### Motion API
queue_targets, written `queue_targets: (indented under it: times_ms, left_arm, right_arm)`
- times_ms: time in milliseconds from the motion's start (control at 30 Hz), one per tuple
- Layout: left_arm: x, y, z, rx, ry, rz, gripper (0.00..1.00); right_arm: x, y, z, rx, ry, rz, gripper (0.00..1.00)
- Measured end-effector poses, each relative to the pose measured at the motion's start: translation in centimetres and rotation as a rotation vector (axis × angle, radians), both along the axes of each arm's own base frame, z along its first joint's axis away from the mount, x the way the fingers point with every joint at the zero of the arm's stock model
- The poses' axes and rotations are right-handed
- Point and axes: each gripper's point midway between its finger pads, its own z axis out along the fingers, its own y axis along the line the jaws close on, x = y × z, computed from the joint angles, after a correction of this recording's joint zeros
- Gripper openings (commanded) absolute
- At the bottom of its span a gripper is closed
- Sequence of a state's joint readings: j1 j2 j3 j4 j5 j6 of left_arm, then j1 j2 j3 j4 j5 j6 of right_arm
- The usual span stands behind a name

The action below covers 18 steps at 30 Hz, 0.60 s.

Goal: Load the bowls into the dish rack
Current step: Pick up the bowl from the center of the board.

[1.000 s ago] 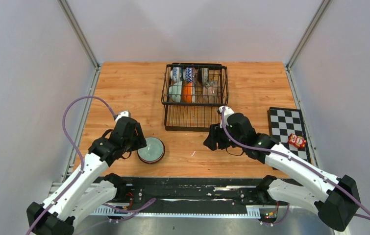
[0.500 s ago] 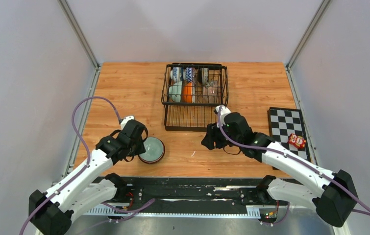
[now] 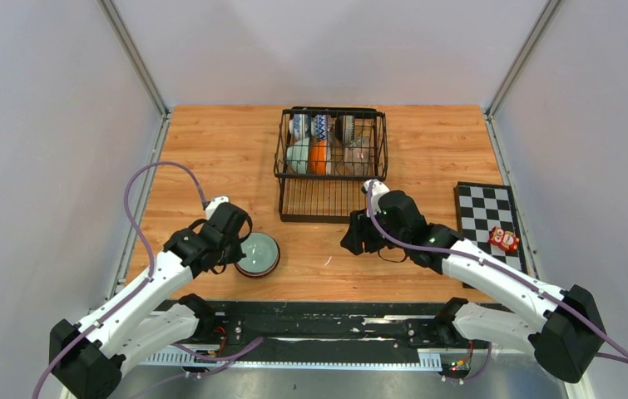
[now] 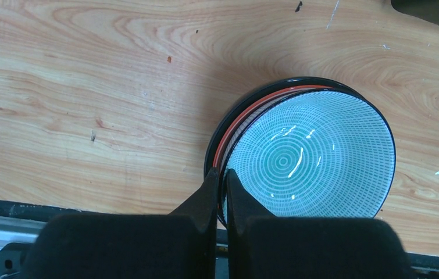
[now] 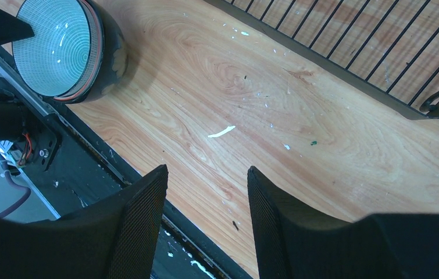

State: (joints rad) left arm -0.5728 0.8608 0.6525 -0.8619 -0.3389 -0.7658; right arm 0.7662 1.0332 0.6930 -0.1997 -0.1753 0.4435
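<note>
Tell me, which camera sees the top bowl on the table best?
The left wrist view: the bowl is seen close up, teal rings clear, the left gripper pinching its rim. The top view shows it small; the right wrist view catches it in its upper-left corner, partly cut off.

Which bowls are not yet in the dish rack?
The turquoise bowl with the dark outside, on top of a stack on the table, its rim between the left fingers, and the bowls under it; other bowls stand in the dish rack.
</note>
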Motion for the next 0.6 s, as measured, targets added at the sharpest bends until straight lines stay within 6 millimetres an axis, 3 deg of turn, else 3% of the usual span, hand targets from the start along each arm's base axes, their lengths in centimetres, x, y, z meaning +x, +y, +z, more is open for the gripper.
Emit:
queue_targets:
  times_ms: [400, 600]
  left_arm:
    - [0.2, 0.0, 1.2, 0.008, -0.026, -0.047, 0.0]
    - [0.6, -0.3, 3.0, -0.02, -0.086, -0.067, 0.0]
  right_arm:
    - [-0.2, 0.2, 0.4, 0.015, -0.001, 0.012, 0.58]
    - [-0.4, 0.4, 1.5, 0.046, -0.013, 0.022, 0.61]
